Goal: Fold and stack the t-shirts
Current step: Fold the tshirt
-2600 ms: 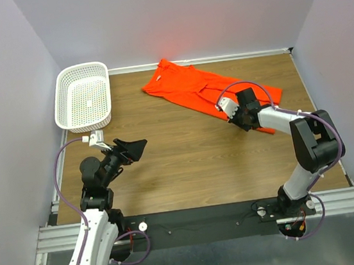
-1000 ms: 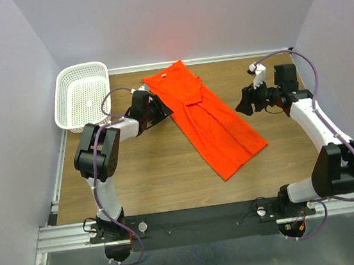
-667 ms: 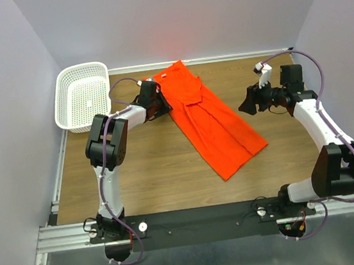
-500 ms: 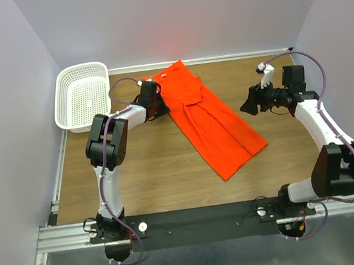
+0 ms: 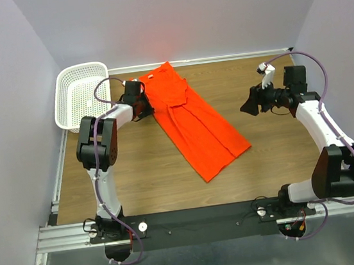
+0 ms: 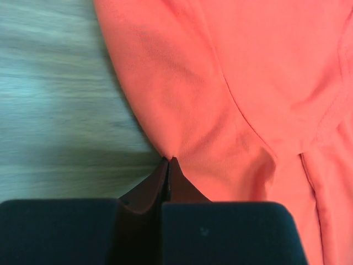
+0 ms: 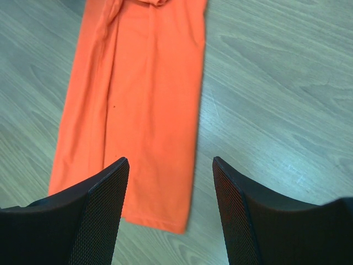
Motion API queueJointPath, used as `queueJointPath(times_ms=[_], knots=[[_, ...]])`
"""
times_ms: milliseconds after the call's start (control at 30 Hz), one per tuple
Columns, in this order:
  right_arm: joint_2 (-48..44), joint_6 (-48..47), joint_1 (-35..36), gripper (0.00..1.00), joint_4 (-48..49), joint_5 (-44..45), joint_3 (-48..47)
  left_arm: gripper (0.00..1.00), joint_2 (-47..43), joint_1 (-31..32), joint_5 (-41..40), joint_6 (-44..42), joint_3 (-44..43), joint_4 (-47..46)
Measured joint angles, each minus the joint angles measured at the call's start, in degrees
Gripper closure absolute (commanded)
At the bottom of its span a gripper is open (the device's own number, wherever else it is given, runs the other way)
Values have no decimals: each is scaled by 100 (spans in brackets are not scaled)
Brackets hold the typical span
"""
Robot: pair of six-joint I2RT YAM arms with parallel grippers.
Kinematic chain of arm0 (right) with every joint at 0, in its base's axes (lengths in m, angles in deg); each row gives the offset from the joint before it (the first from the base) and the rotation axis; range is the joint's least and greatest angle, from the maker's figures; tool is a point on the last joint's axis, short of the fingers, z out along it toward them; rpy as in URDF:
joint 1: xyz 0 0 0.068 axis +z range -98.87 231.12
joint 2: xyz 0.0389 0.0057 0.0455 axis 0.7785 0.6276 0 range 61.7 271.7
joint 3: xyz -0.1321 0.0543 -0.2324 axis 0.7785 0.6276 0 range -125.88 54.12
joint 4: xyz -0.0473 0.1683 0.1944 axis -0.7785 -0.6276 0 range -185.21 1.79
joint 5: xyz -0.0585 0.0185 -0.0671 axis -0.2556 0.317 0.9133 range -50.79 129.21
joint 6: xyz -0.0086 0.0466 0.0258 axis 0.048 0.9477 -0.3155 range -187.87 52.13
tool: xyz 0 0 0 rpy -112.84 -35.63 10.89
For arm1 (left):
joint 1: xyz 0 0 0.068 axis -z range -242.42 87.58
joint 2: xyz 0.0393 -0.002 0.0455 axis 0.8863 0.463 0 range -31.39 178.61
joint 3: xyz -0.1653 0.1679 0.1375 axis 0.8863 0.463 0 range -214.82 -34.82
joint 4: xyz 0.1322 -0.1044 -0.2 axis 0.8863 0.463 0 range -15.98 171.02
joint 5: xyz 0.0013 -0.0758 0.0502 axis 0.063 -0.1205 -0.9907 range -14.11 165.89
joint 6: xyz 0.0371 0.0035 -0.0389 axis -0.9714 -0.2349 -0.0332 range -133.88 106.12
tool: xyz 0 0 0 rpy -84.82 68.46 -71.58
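The orange-red t-shirt [image 5: 192, 121] lies as a long folded strip, running diagonally from the back of the table toward the front. My left gripper [image 5: 145, 108] is at the strip's left edge near the collar end. In the left wrist view its tips [image 6: 168, 161] are shut on a pinch of the t-shirt [image 6: 237, 83] fabric. My right gripper [image 5: 249, 106] hovers open to the right of the strip, apart from it. In the right wrist view the t-shirt [image 7: 138, 110] and its hem lie below the spread right gripper [image 7: 170, 161].
A white mesh basket [image 5: 81, 67] stands at the back left corner, just left of my left arm. Walls close the table at the back and both sides. Bare wood [image 5: 283, 152] shows right of the shirt.
My left gripper has shut on the shirt's left edge and drawn it leftward; the whole strip has shifted left, toward the basket. The right arm has risen and its gripper has opened.
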Motion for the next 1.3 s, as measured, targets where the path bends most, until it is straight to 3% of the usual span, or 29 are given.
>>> queueJointPath(times_ms=[33, 67, 167, 267, 433, 567, 700, 800, 867, 967, 1100, 1300], knots=[[0, -4, 0, 30, 0, -2, 2, 93, -11, -33, 0, -31, -15, 61], [0, -17, 0, 27, 0, -7, 11, 79, -52, -85, 2, -74, -9, 144], [0, -72, 0, 26, -4, -20, 44, 54, -280, -168, 68, -229, 184, 313], [85, -278, 0, 26, -31, -26, 52, 43, -645, -199, 153, -348, 507, 437], [986, -713, 0, 26, -227, -20, 92, 35, -2188, -225, 323, -503, 1351, 391], [1641, -929, 33, 27, -501, 9, 262, 20, -4284, -216, 474, -479, 2588, -455], [1932, -1023, 92, 29, -638, 46, 284, 20, -6249, -186, 892, -164, 3877, -1462], [2098, -1075, 162, 31, -671, 96, 284, 25, -6743, -33, 1215, 94, 4494, -1917], [2153, -1113, 195, 30, -693, 92, 275, 28, -6784, 280, 1252, 186, 4760, -1906], [2100, -1244, 210, 28, -743, 203, 271, 33, -6533, 1655, 1036, 223, 4885, -1609], [1646, -1611, 227, 25, -931, 442, 273, 36, -5689, 3897, -20, 208, 4468, -999], [422, -2483, 225, 20, -1008, 431, 511, 37, -4092, 5617, -1561, 105, 3633, -127]])
